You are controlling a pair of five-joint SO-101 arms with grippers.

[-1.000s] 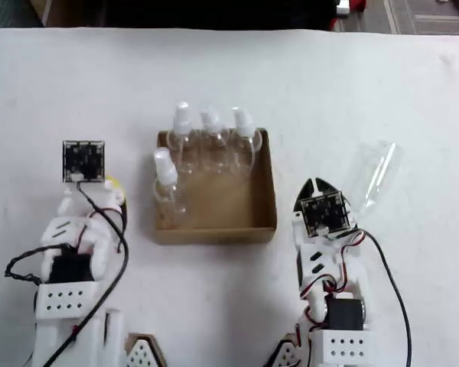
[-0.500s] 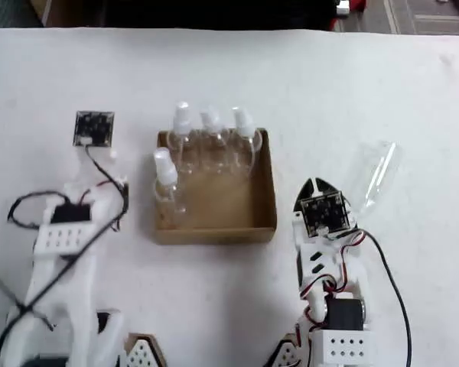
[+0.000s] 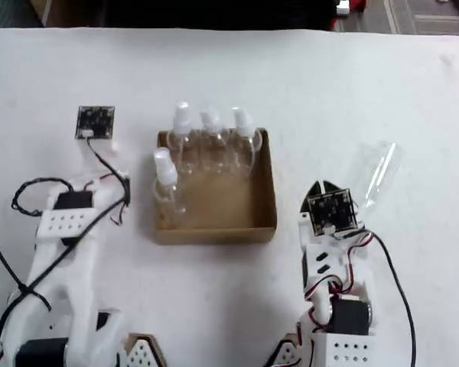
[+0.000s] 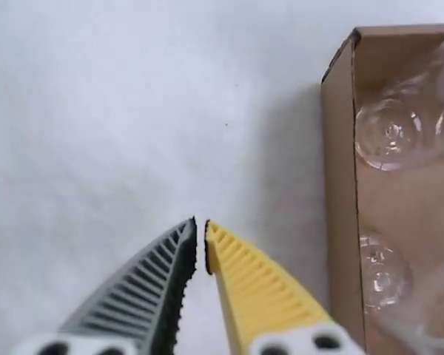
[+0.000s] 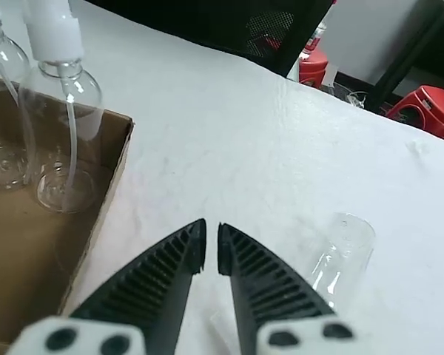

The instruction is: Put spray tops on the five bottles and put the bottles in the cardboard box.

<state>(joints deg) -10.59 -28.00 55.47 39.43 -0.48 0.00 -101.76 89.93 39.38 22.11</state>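
The cardboard box [image 3: 269,183] sits mid-table with several clear bottles standing in it, each with a white spray top [image 3: 182,116]. Another clear bottle [image 3: 372,174] lies on its side on the table right of the box. My right gripper [image 3: 319,186] is low between the box and this bottle, its black fingers [image 5: 179,255] shut on nothing, with the lying bottle [image 5: 340,250] just beyond them. My left gripper [image 4: 200,225] hangs over bare table left of the box [image 4: 339,170], grey and yellow fingers shut and empty. Bottle bases [image 4: 388,133] show inside the box.
The white tablecloth [image 3: 291,76] stretches wide behind the box and to both sides. The left arm's wrist camera board [image 3: 96,122] hovers left of the box's far corner. Red stools [image 5: 436,103] and dark furniture stand beyond the table's far edge.
The left arm has lifted and stretched toward the far side, its wrist now level with the box's back corner. The right arm has stayed about where it was.
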